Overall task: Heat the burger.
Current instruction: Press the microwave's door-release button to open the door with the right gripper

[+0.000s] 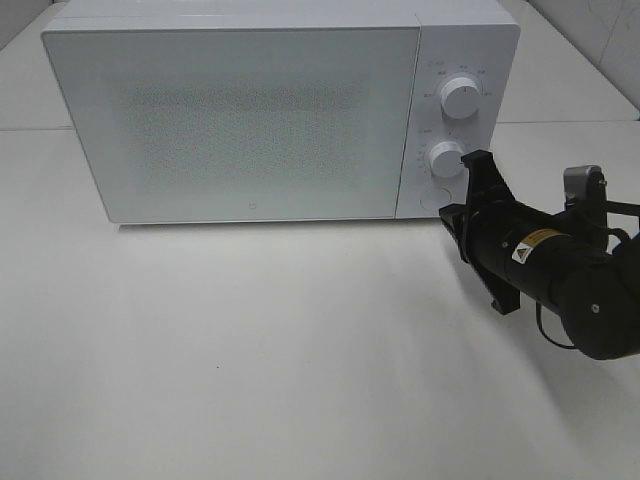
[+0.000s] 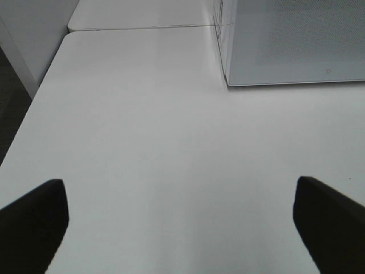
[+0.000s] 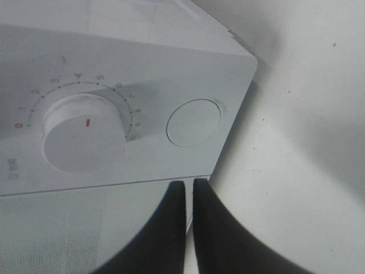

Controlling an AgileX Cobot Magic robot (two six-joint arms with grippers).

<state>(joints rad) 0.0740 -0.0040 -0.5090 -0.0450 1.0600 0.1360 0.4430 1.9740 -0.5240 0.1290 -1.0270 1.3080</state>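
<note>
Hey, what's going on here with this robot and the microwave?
The robot is working at a white microwave whose door is closed. Its right gripper, shut, is up at the control panel, close to the round button beside the lower knob; whether it touches the panel can't be told. The left gripper hangs open over the bare table. No burger shows in any view, and the frosted door hides whatever is inside.
</note>
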